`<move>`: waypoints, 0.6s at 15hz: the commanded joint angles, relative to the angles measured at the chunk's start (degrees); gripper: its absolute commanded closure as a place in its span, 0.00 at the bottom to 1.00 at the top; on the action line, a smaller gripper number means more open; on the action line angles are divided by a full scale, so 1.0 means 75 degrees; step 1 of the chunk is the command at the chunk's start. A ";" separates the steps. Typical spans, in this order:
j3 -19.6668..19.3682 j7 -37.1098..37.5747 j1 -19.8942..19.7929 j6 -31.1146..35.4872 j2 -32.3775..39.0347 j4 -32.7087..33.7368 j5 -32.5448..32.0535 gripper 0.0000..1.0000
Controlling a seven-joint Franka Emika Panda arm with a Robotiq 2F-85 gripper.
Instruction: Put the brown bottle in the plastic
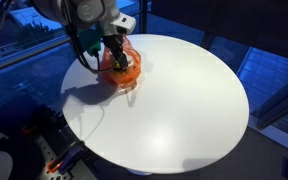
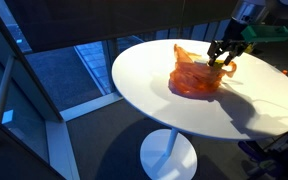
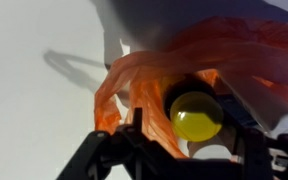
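Observation:
An orange plastic bag [image 1: 122,70] lies crumpled on the round white table [image 1: 184,110]; it also shows in the other exterior view [image 2: 194,78] and covers the centre and right of the wrist view [image 3: 134,85]. The brown bottle [image 3: 196,115] stands inside the bag's mouth, with its yellow cap facing the wrist camera and its dark body mostly hidden. My gripper [image 1: 114,55] [image 2: 222,58] [image 3: 189,140] reaches down into the bag's opening and straddles the bottle. A strip of orange plastic shows between the near finger and the bottle, so the fingers look apart.
The table edge [image 2: 134,95] drops to a dark floor with glass panels around it. A cable and equipment [image 1: 54,150] sit beside the table near the robot base. Bare white tabletop [image 2: 254,110] surrounds the bag.

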 commanded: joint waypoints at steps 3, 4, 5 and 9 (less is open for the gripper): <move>-0.0141 -0.0158 -0.0021 -0.0542 -0.0489 -0.0021 0.0064 0.00; -0.0160 -0.0133 -0.0035 -0.0661 -0.0571 -0.0015 0.0041 0.00; -0.0209 -0.0054 -0.0036 -0.0788 -0.0674 -0.0004 -0.0053 0.00; -0.0300 0.0126 -0.0136 -0.1707 -0.1080 0.0197 -0.0296 0.00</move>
